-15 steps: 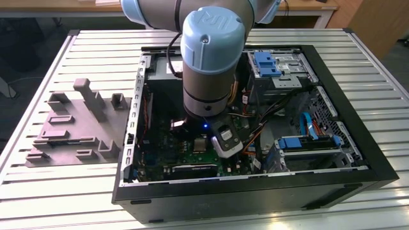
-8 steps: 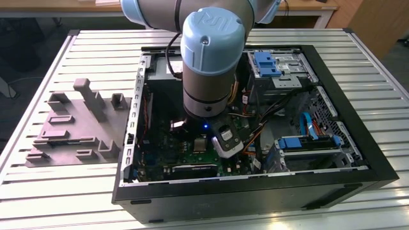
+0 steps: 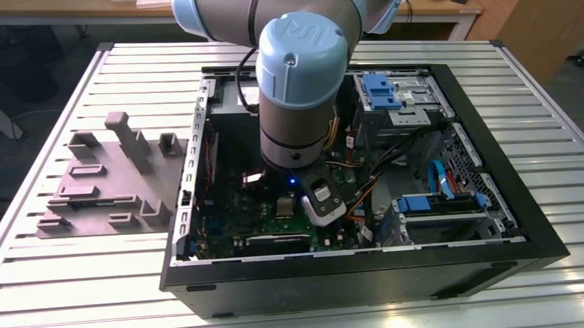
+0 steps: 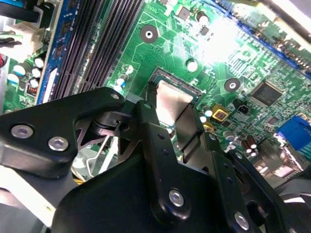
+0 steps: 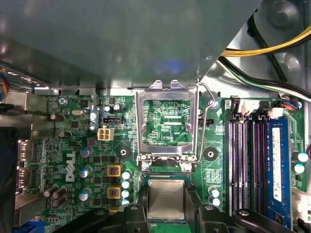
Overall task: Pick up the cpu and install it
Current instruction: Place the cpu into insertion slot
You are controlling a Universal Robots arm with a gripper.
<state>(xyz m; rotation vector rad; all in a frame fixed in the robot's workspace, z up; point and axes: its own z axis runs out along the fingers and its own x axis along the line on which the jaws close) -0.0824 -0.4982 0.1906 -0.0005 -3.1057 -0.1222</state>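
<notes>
**Operator:** Where's the cpu?

**Spotter:** Your gripper (image 5: 166, 193) has it. In both wrist views the 2 black fingers (image 5: 135, 216) are clamped on opposite edges of the cpu (image 5: 166, 200). It lies level at the socket of the green board (image 5: 73, 145), just beside the open metal frame (image 5: 141, 124). Whether it's seated, I can't tell.

**Operator:** And the wider scene?

**Spotter:** In the exterior view your arm (image 3: 292, 89) reaches down into the open computer case (image 3: 538, 239) on the slatted table (image 3: 91, 273). The grey tray (image 3: 100, 184) lies on the exterior view's left.
</notes>
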